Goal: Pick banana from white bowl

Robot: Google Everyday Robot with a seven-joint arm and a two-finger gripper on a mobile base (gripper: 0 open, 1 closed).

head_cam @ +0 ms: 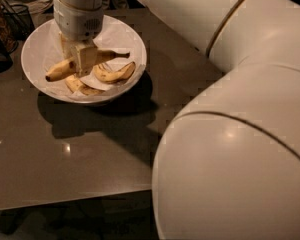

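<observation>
The white bowl (37, 46), lined with crumpled white paper, stands at the table's back left. Over it hangs the long yellow banana (57, 71), running from a dark tip at the left to a stem at the right. My gripper (83, 59) reaches straight down over the bowl and holds the banana's middle, its pale fingers on either side of the fruit. Two shorter brown-marked bananas, one at the right (115, 73) and one at the front (81, 87), lie below it in the bowl.
A dark wire basket (12, 19) stands behind the bowl at the far left. The grey table (75, 149) runs to a front edge low in the view. My large white arm (230, 134) fills the right side.
</observation>
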